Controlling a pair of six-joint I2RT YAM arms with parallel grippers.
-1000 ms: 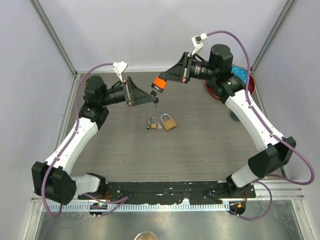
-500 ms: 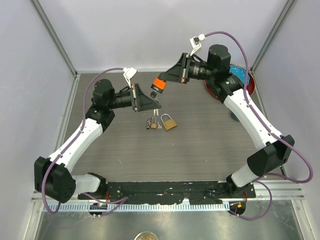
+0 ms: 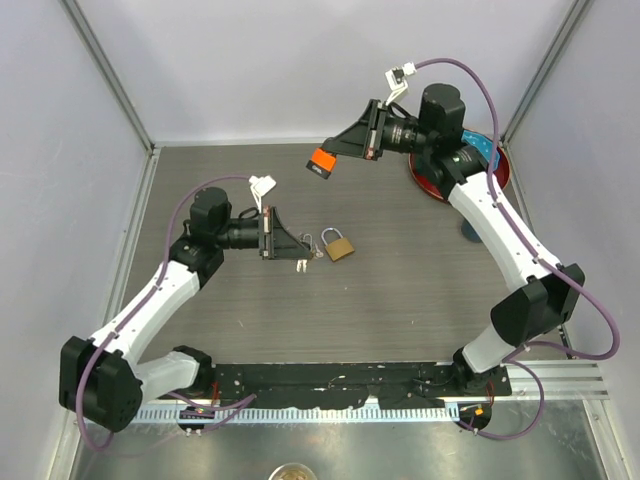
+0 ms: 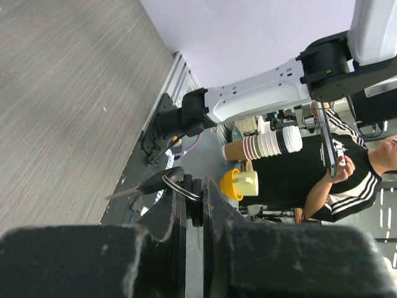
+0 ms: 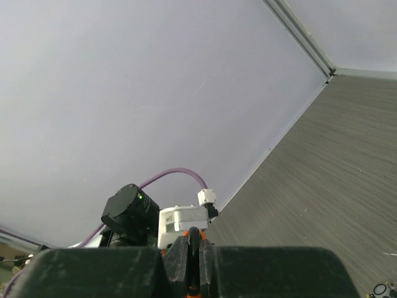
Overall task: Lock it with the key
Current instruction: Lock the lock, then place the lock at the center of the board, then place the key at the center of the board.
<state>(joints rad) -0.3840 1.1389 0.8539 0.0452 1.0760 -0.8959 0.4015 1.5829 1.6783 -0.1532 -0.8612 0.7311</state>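
Left gripper has dropped nearer, now pinching the key ring; right gripper grips the orange lock; I lower the keys.

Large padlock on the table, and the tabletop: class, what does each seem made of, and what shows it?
Padlock: likely brass body, golden and shiny; shackle looks like silvery steel. Tabletop: probably wood-look laminate, matte grey-brown with fine grain lines.

I see 2 padlocks lying near the middle of the table. The keys are just left of the large one, between the tips of the left gripper. Behind them, up off the table, a small lock sits in the right gripper. A plate lies in the far right corner.
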